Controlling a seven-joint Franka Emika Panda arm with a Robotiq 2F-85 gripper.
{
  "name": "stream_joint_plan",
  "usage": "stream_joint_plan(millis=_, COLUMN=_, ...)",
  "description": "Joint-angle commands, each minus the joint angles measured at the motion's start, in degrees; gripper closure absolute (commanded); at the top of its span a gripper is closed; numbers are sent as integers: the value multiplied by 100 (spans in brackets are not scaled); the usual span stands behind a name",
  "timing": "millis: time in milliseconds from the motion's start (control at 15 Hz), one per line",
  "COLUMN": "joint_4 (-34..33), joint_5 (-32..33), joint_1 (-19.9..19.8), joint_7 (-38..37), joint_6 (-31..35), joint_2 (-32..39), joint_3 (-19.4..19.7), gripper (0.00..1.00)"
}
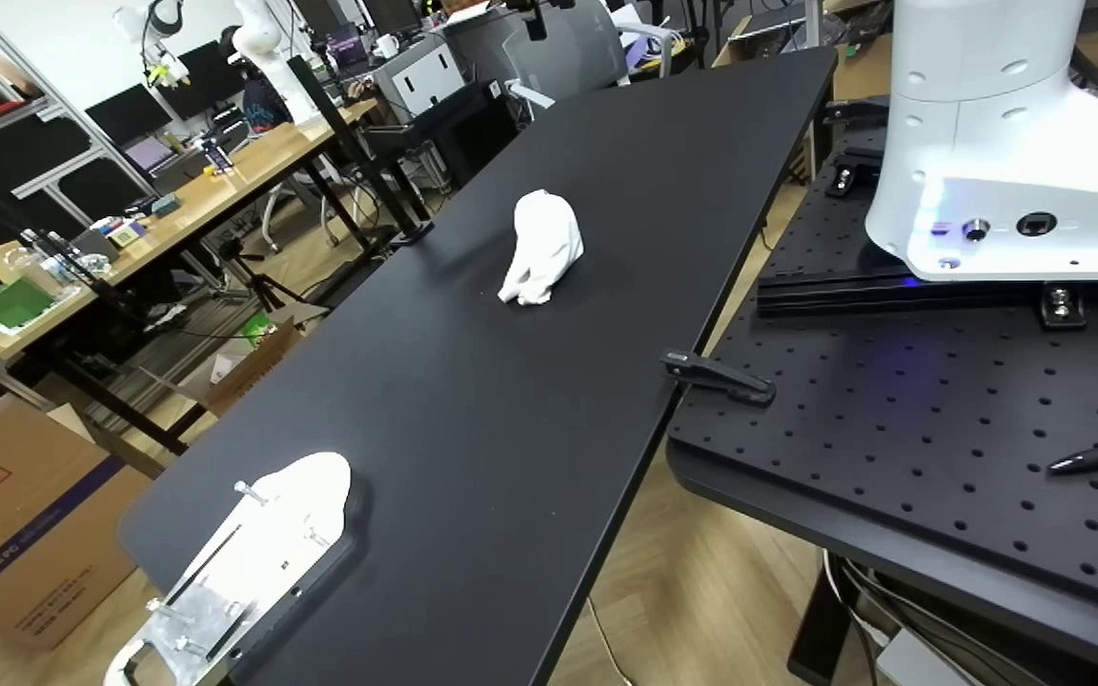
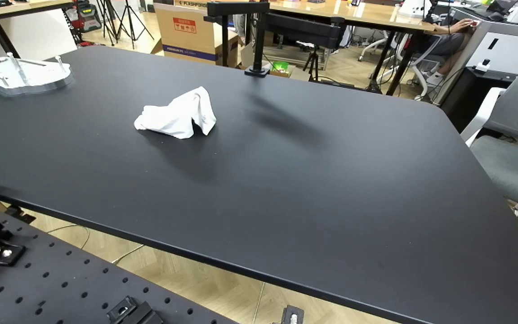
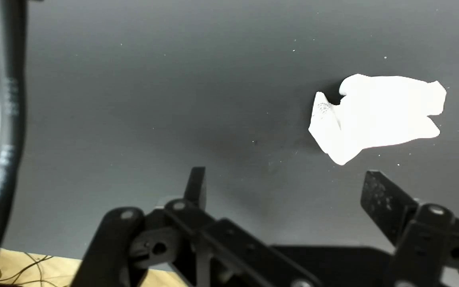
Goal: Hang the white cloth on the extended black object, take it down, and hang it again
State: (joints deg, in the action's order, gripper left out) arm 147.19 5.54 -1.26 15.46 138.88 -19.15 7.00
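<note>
The white cloth (image 1: 546, 243) lies crumpled on the black table, a lump of folds with one end raised in an exterior view (image 2: 176, 116). Near the table's far edge stands a black post (image 2: 259, 49) with a black arm (image 2: 301, 31) reaching out sideways, which I take as the extended black object; nothing hangs on it. In the wrist view my gripper (image 3: 286, 171) is open, its fingers wide apart with only table surface between them. There the cloth (image 3: 385, 113) appears above and to the right of the fingertips, apart from them. Neither exterior view shows the gripper.
A white plate with pegs on clear plastic (image 1: 282, 524) sits at one table end. Beside the table, across a floor gap, is a perforated black mounting board (image 1: 892, 429) carrying the white robot base (image 1: 997, 152). A black clamp (image 1: 721, 376) bridges that gap. A grey chair (image 2: 515, 157) stands nearby.
</note>
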Motion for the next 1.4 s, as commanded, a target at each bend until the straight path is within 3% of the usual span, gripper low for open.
stream_joint_plan(millis=0, joint_4=-6, joint_5=-18, joint_1=-36, joint_7=10, joint_6=-12, joint_2=2, joint_3=-38, gripper=0)
stream_joint_plan(millis=533, joint_4=-39, joint_5=370, joint_1=6, joint_7=-391, joint_6=721, joint_2=721, joint_3=-374, gripper=0)
stream_joint_plan(millis=733, joint_4=-118, joint_5=138, joint_1=76, joint_7=-413, joint_6=579, joint_2=763, joint_3=-340, gripper=0)
stream_joint_plan(millis=800, joint_4=-6, joint_5=-17, joint_1=-36, joint_7=11, joint_6=-12, joint_2=25, joint_3=-39, gripper=0)
stream_joint_plan(millis=1333, joint_4=-40, joint_5=160, joint_1=82, joint_7=165, joint_6=220, joint_2=567, joint_3=-274, gripper=0)
